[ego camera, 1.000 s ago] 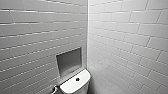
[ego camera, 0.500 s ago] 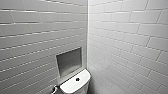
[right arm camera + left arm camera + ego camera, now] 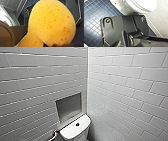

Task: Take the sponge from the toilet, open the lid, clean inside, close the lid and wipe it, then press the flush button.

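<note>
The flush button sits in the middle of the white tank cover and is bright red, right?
Not red: the flush button is dark. It does sit in the middle of the white tank cover, as the head view shows.

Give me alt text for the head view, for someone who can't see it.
A white toilet with a dark round flush button on its tank cover sits low in a corner of pale tiled walls, below a grey recessed niche.

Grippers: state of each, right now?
Left gripper: cannot be told.
Right gripper: closed, holding the sponge.
</note>
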Motion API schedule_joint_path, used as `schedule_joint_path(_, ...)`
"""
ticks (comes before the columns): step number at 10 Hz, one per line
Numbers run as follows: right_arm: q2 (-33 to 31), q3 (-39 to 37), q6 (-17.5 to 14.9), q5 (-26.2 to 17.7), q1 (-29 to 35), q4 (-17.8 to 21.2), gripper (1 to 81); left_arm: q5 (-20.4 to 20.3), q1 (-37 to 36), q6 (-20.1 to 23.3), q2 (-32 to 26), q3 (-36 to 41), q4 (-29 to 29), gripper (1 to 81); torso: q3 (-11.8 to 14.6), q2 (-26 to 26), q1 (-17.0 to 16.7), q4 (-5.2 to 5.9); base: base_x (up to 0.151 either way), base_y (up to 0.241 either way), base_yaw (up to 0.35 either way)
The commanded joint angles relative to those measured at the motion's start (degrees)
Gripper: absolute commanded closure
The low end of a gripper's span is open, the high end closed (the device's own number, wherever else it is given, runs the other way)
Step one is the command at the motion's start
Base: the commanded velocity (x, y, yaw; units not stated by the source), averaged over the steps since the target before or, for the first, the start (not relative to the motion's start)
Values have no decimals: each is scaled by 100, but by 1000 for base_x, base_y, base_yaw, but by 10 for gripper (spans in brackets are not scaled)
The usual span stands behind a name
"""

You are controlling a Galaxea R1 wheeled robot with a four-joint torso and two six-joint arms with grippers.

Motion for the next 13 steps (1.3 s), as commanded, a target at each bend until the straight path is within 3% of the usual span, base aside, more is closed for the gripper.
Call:
schedule_joint_path(1, -137, 128, 17, -386, 240, 73, 811, 572, -1061, -19, -906, 1210, -115, 10, -302, -2, 0, 0, 0, 0, 0)
schedule_joint_path(4, -129, 128, 25, -386, 240, 73, 811, 792, -1772, -19, -1398, 1939, -308, 10, -734, 2, 5, 0, 0, 0, 0)
schedule_joint_path(8, -102, 128, 25, -386, 240, 73, 811, 1021, -2791, -28, -1988, 2837, -713, 10, -739, 9, 9, 0, 0, 0, 0)
schedule_joint_path(9, -94, 128, 25, -386, 240, 73, 811, 1265, -3116, -28, -2093, 2995, -879, 811, -732, 9, 11, 0, 0, 0, 0)
schedule_joint_path(13, -76, 128, 25, -386, 249, 73, 811, 1882, -4319, -28, -2181, 3295, -1486, 811, -737, 11, 13, 0, 0, 0, 0)
